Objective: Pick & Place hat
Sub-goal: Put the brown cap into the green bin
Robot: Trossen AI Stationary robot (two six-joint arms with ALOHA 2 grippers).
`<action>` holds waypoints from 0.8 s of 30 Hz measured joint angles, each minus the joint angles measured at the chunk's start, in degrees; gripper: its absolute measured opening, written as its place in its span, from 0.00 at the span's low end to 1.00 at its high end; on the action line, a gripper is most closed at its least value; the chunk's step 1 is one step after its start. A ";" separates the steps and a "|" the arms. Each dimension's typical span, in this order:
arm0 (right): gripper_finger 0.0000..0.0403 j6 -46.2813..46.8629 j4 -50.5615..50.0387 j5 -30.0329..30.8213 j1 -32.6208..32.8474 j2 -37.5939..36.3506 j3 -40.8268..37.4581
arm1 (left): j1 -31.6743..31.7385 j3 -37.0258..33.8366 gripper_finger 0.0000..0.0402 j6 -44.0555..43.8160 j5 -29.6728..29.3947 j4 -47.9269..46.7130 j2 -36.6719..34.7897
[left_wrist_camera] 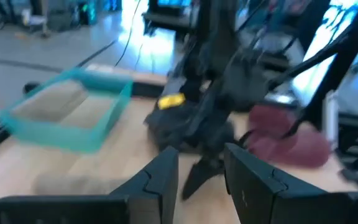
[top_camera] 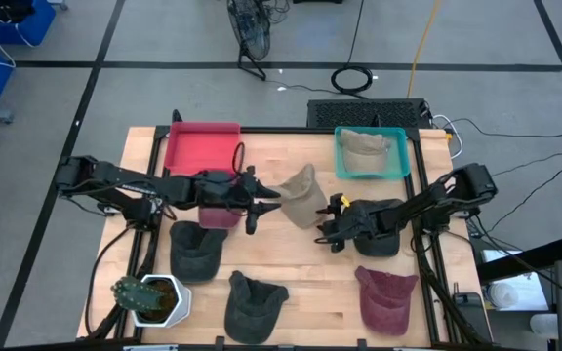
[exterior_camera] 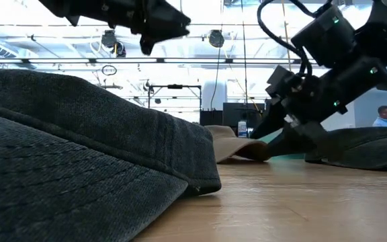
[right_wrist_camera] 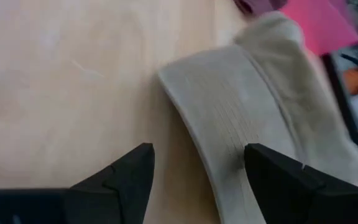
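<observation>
Where the high view looks straight down on the pale wooden table, a soft tan hat lies crumpled near its middle, between the two grippers; the left gripper reaches in from the left with its fingers parted and empty, high above the table; the right gripper sits low on the hat's other side; a red tray and a teal tray holding another tan cap stand at the far edge.

In the low view a dark denim cap with stitched seams fills the foreground; the tan hat lies flat behind it.

The left wrist view shows its dark fingers held narrowly apart, gripping nothing.

The right wrist view shows its fingers spread wide, one over the hat's curved ribbed brim, the other over bare wood.
</observation>
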 joint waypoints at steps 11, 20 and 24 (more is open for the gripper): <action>0.51 -1.28 5.08 6.80 -1.02 2.92 0.37 | 0.04 -0.14 0.33 -0.06 0.16 0.02 -0.02; 0.46 -0.64 8.21 6.82 -2.09 2.92 0.35 | 0.04 -0.14 0.33 -0.10 0.14 -0.35 -0.02; 0.39 -0.44 8.87 6.80 -2.07 2.92 0.35 | 0.03 -0.14 0.33 -0.01 0.01 -0.47 -0.02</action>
